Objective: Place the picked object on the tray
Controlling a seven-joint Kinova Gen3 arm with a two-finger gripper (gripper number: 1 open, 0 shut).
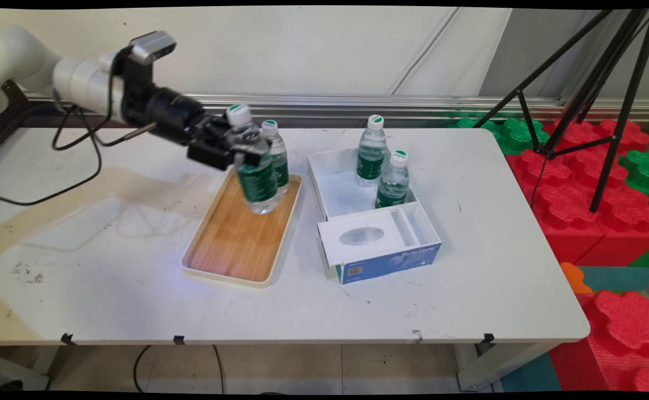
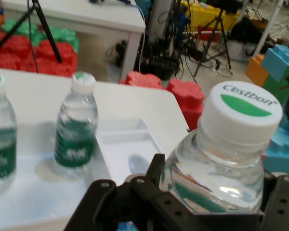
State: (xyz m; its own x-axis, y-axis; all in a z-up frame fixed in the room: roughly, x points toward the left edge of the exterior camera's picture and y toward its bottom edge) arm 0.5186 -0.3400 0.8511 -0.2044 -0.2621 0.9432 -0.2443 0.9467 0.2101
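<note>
We saw jaws clenched on water bottle (image 1: 255, 166) (tilted, lifted) above wooden tray (image 1: 230, 250), second bottle (image 1: 276, 153) just behind.

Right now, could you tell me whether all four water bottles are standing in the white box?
No: only two bottles stand in the white box.

White table (image 1: 135, 300) before a pale wall (image 1: 302, 50); black tripod (image 1: 607, 100) on red and green foam blocks (image 1: 568, 216); tiled floor (image 1: 302, 366).
</note>
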